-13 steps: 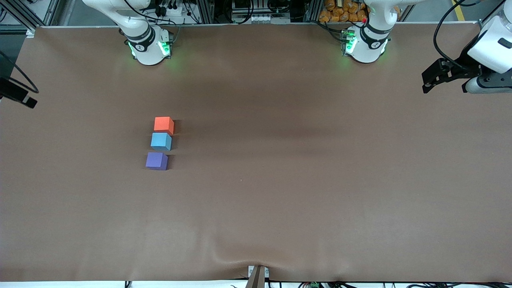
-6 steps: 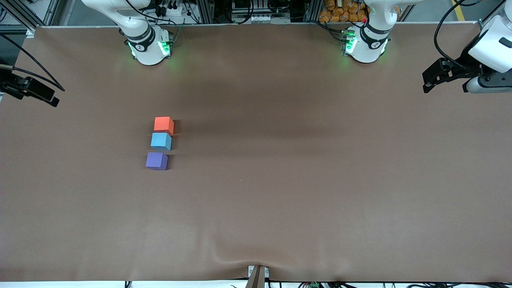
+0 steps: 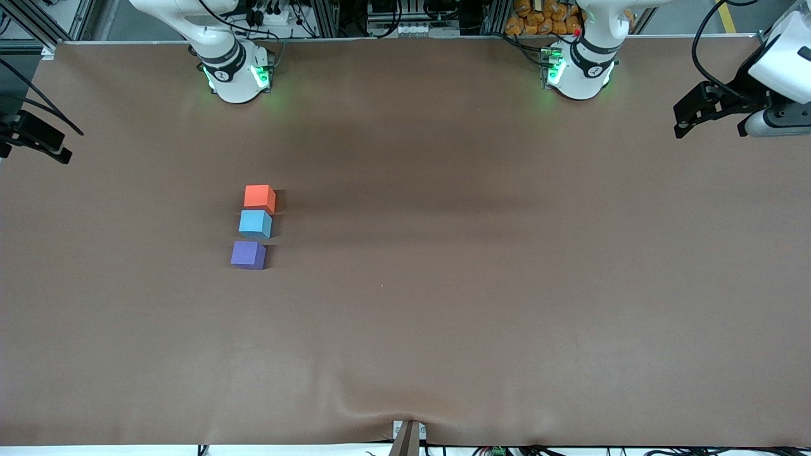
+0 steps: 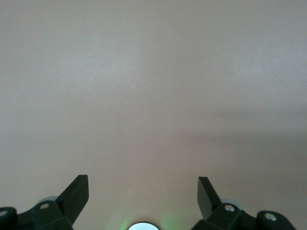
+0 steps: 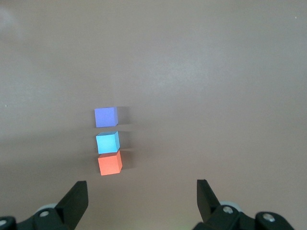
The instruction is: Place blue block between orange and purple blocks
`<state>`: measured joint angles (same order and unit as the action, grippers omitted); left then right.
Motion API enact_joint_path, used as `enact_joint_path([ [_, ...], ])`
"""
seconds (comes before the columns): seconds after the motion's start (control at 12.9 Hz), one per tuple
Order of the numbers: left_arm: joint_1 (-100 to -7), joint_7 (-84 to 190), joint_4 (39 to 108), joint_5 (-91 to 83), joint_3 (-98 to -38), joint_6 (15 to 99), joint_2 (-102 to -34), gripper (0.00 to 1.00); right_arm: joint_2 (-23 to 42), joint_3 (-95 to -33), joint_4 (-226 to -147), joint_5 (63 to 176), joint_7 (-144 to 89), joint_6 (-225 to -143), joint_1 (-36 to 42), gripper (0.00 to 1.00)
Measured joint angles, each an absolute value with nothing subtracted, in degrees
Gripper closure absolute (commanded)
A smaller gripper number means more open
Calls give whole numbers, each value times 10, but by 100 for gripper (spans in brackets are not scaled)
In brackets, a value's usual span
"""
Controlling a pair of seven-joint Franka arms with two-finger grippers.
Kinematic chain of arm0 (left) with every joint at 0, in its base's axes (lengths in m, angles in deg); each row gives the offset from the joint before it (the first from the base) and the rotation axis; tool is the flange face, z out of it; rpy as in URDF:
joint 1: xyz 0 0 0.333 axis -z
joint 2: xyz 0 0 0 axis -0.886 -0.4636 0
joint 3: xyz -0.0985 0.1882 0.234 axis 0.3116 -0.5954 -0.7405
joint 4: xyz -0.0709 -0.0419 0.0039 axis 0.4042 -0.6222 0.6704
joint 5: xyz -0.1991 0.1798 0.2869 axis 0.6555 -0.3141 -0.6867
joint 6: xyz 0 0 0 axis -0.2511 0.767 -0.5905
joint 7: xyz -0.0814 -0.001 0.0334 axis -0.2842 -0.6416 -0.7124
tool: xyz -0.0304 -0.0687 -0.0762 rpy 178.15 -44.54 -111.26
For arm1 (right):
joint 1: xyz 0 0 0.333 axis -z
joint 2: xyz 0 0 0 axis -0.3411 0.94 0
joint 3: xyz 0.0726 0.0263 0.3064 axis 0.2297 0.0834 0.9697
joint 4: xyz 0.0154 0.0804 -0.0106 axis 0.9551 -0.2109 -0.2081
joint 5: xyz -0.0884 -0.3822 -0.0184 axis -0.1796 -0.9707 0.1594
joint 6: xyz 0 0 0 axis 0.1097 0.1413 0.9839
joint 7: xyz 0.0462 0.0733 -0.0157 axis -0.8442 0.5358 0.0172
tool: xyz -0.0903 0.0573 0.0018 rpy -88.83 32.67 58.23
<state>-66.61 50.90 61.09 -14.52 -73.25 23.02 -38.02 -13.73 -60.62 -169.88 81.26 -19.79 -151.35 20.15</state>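
While the blue block (image 3: 255, 223) is sitting between the orange block (image 3: 259, 196) and purple block (image 3: 248, 254), the left gripper (image 4: 143, 194) and right gripper (image 5: 142, 196) are hanging wide open and empty, leaving nothing but retreat.

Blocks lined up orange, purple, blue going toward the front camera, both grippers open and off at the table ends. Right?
Not quite: the order is wrong. The front view shows the orange block farthest from the camera, the blue block in the middle and the purple block nearest. The rest holds: the left gripper and right gripper are open, off at the table ends.
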Motion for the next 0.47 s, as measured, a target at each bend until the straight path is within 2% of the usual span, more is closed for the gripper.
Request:
enact_joint_path([
  [0.47,-667,509,604,-145,-736,223,-380,0,-137,-604,-1699,814,-206,-1512,202,0],
])
